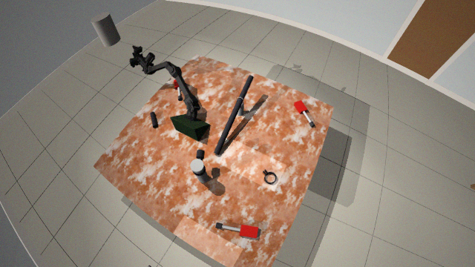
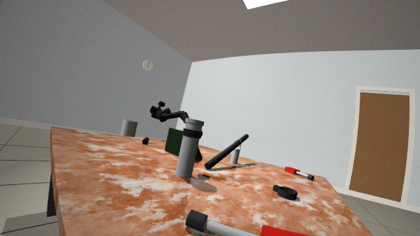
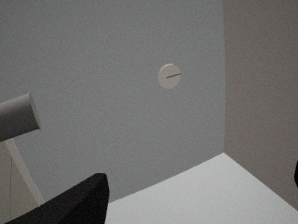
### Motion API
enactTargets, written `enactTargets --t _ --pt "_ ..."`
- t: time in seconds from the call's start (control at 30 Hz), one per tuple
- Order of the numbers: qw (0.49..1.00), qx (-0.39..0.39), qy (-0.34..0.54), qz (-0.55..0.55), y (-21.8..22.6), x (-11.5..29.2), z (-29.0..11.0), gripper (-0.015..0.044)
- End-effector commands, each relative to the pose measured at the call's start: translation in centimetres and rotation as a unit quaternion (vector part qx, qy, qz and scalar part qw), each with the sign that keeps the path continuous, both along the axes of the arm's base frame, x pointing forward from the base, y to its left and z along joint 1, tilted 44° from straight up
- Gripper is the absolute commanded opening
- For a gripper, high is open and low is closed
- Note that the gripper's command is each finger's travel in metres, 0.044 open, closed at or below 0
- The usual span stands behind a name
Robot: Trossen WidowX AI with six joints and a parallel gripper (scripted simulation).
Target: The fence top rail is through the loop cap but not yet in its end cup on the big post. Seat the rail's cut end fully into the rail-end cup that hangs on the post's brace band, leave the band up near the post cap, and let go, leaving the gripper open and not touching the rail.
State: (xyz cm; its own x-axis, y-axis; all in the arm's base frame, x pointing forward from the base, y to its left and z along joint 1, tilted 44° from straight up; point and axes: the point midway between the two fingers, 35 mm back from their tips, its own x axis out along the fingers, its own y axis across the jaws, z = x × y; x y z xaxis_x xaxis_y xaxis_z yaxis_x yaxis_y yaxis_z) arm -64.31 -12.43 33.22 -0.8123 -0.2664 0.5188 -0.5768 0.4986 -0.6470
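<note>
The black rail [image 1: 231,116] [image 2: 227,151] slopes through the thin loop on the small grey post [image 1: 241,110] [image 2: 234,157]. Its low end is at or near the table top, apart from the cup and beside the big grey post [image 1: 202,177] [image 2: 188,157]. The black band [image 2: 192,133] is high on that post, just under its cap. The black rail-end cup [image 1: 200,153] hangs at the post's side facing the arm; the post hides it in the exterior view. My gripper [image 1: 133,55] [image 2: 155,105] is open and empty, raised far from the rail and facing away.
A dark green block [image 1: 189,127] [image 2: 173,142] stands by the arm's base. A loose black ring clamp [image 1: 271,182] [image 2: 288,194], a short black cylinder [image 1: 154,119] [image 2: 146,141] and red-ended tools [image 1: 300,107] [image 1: 249,231] lie on the table. A grey cylinder [image 1: 107,30] [image 3: 17,117] stands beyond it.
</note>
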Motion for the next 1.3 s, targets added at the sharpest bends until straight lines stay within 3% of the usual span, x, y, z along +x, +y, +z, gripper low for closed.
enactTargets --t 0.0,0.1,0.3,0.4,0.6,0.97,1.27 --pt "1.000 0.000 -0.001 0.002 -0.1 0.0 0.0 0.0426" --pt "0.999 -0.008 -0.021 0.025 -2.2 0.3 -0.5 0.0440" --pt "0.987 -0.034 -0.105 0.120 -10.8 2.5 -2.7 0.0440" --pt "0.982 -0.022 -0.122 0.144 -14.3 4.6 -1.7 0.0440" --pt "0.943 -0.020 -0.220 0.247 -23.3 9.5 -4.4 0.0440" --pt "0.842 0.003 -0.379 0.384 -35.6 21.9 -8.5 0.0440" --pt "0.723 0.042 -0.516 0.458 -41.7 34.8 -12.5 0.0440"
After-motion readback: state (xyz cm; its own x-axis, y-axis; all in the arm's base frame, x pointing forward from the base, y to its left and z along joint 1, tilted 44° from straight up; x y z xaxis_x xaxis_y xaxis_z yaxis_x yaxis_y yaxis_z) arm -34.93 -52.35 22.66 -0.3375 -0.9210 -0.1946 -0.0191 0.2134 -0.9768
